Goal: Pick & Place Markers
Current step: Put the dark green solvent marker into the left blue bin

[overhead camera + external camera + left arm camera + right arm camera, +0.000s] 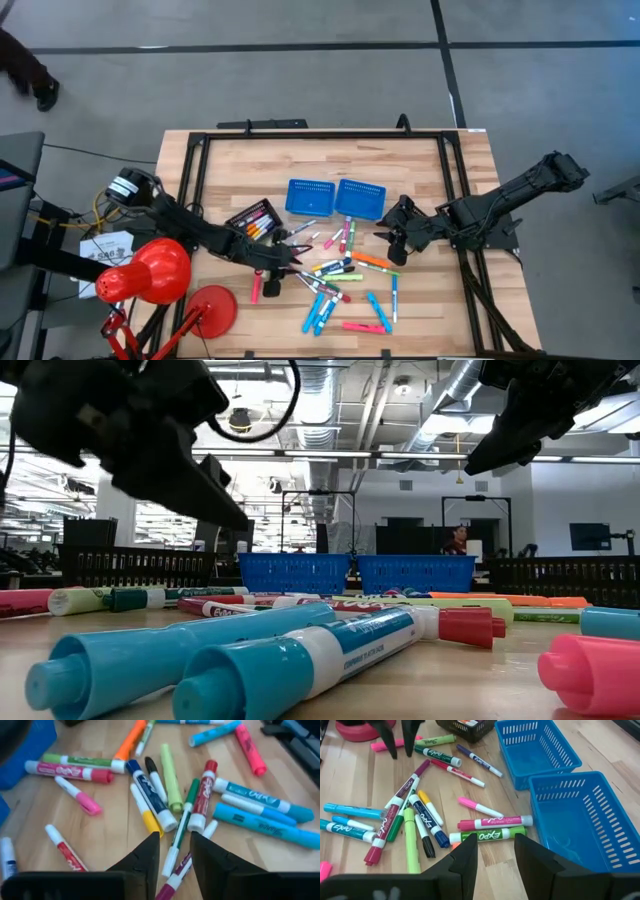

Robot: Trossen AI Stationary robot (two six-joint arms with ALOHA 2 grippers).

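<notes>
Many capped markers (340,275) in pink, blue, green, orange, red and yellow lie loose on the wooden table between my two grippers. My left gripper (290,258) hangs open above the pile's left side. In its wrist view the gripper (175,851) has a thin green-and-white marker (181,822) and a maroon marker (172,879) lying below the gap between its fingers. My right gripper (390,240) is open over the pile's right side. In its wrist view the gripper (497,851) is just short of a green marker (492,836) and a dark pink one (495,823). In the low view both grippers are off the table.
Two blue perforated baskets (310,197) (361,199) stand side by side behind the pile. A small black tray (252,220) holding markers sits to their left. A red lamp (150,270) and its round base (210,310) crowd the table's near left corner.
</notes>
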